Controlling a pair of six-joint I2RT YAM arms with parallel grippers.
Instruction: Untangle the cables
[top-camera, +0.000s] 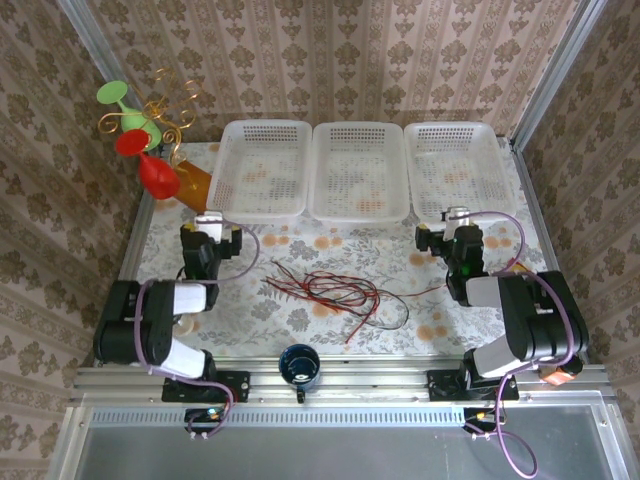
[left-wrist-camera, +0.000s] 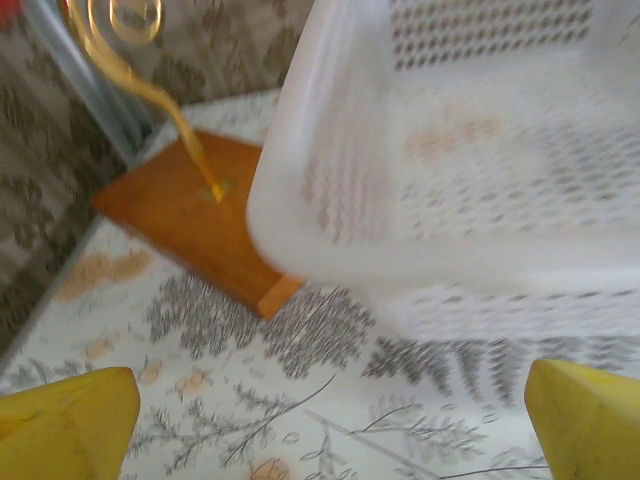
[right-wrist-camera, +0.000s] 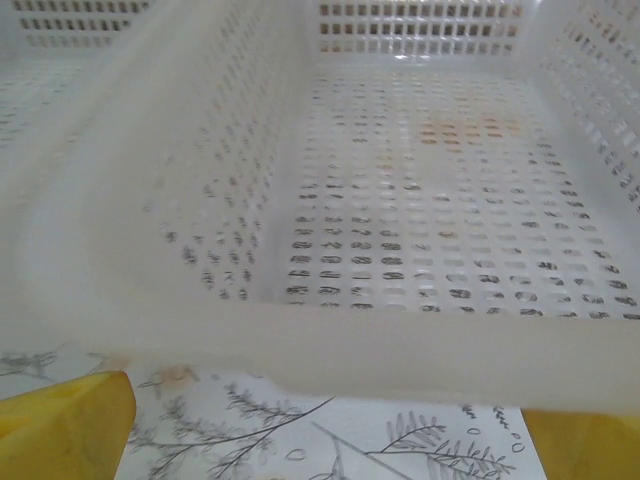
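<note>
Damask-patterned wallpaper (top-camera: 350, 60) encloses the workcell on three sides, and the table (top-camera: 260, 300) is covered with a smooth cloth printed with grey foliage and orange blossoms. Three white plastic baskets stand side by side along the far edge: left basket (top-camera: 262, 125), middle basket (top-camera: 359, 216), right basket (top-camera: 455, 126). Each is rectangular, with rounded corners, a thick rim and perforated walls and floor. The cables (top-camera: 335, 290) lie on the cloth in front of the middle basket, between the two arms. They are thin red and black wires in a loose, flat knot of overlapping loops, with one red strand trailing to the right and a black one curving toward the near edge. Neither pincer touches them. The left gripper (top-camera: 211, 224) is positioned just before the left basket's near left corner. In the left wrist view its yellow fingertips (left-wrist-camera: 65, 420) sit at opposite edges of the frame, jaws spread wide and holding nothing. The right gripper (top-camera: 457, 216) faces the right basket's near rim. In the right wrist view its fingertips are likewise far apart, released and unloaded. A wooden base (left-wrist-camera: 190, 215), flat and orange-brown, lies just beside the left basket and carries a spiralled gold wire (left-wrist-camera: 150, 95), with red and green goblet shapes (top-camera: 132, 143) above it. A dark blue cup (top-camera: 299, 365) stands at the near edge of the table, between the arm bases.
</note>
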